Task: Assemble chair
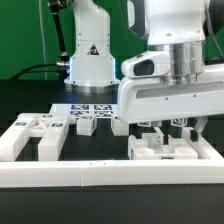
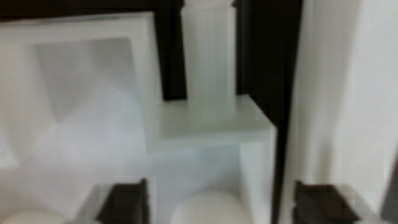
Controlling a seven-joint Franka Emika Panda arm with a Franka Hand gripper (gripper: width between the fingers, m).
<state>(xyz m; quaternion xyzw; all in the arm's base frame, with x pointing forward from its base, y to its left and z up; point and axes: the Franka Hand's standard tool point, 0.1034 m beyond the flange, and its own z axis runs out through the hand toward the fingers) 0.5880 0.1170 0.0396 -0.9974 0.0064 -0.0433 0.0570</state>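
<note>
The chair is in loose white tagged parts on the black table. A partly built chair piece (image 1: 175, 150) sits at the exterior view's right, against the front rail. My gripper (image 1: 172, 127) hangs straight above it, its fingertips down among the upright stubs. In the wrist view the gripper (image 2: 222, 205) stands open, with dark fingers (image 2: 125, 202) far apart on either side of a blocky white chair part (image 2: 214, 140). A thin dark gap shows between that part and one finger. A U-shaped chair frame (image 1: 30, 138) lies at the exterior view's left.
Small tagged chair blocks (image 1: 85, 123) lie in the middle. The marker board (image 1: 92, 108) lies flat behind them. The arm's white base (image 1: 88, 58) stands at the back. A long white border rail (image 1: 100, 172) runs along the front edge.
</note>
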